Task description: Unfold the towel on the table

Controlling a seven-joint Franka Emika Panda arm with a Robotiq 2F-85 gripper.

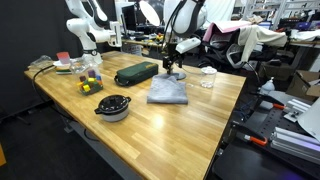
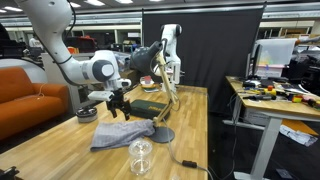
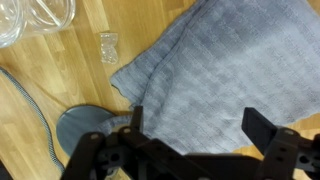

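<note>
A grey-blue towel (image 1: 168, 92) lies folded on the wooden table (image 1: 150, 130). It shows in both exterior views (image 2: 122, 135) and fills the upper right of the wrist view (image 3: 215, 70). My gripper (image 1: 170, 62) hovers above the towel's far edge, with both fingers spread wide and nothing between them (image 3: 195, 125). In an exterior view the gripper (image 2: 118, 103) hangs just above the towel.
A dark green case (image 1: 136, 73), a black pot with lid (image 1: 113, 107) and small coloured items (image 1: 90, 80) sit on the table. A clear glass (image 2: 141, 157), a grey round stand base (image 3: 85, 128) and a black cable (image 3: 35, 115) lie beside the towel.
</note>
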